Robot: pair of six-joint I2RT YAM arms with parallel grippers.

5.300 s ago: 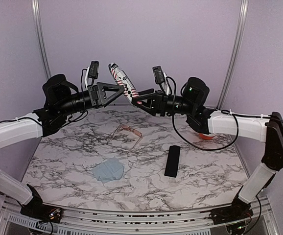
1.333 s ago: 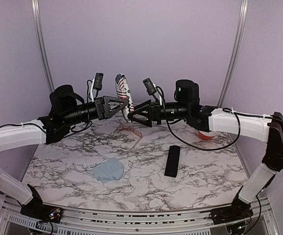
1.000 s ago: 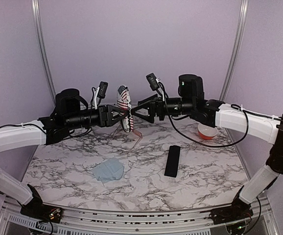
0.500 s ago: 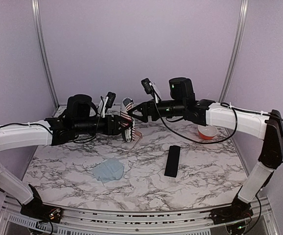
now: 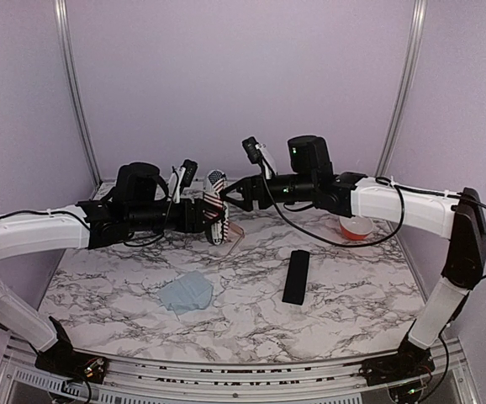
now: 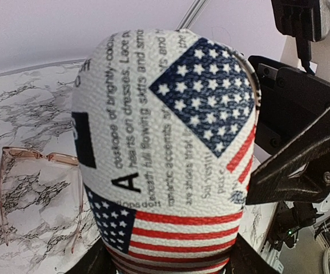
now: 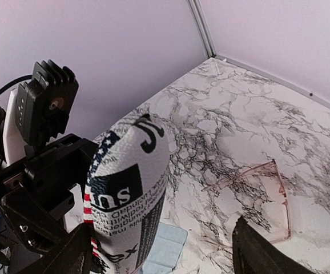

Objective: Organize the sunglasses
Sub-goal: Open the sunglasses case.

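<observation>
Sunglasses point(image 5: 233, 231): one pair in view, thin pinkish frame, tinted lenses, temples unfolded, flat on the marbled bench point(image 5: 352, 295) toward the far edge at mid-width. Two cases: stars-and-stripes case point(image 5: 216, 198) upright close by the pair, clenched at its lower end in the left hand point(image 5: 208, 217); black case point(image 5: 296, 276) lying right of centre. Right hand point(image 5: 229, 194) spread wide at the patterned case's top. One pale blue cloth point(image 5: 186, 293) left of centre, one orange bowl point(image 5: 356, 227) near the right edge. Bare marble along the near edge.
</observation>
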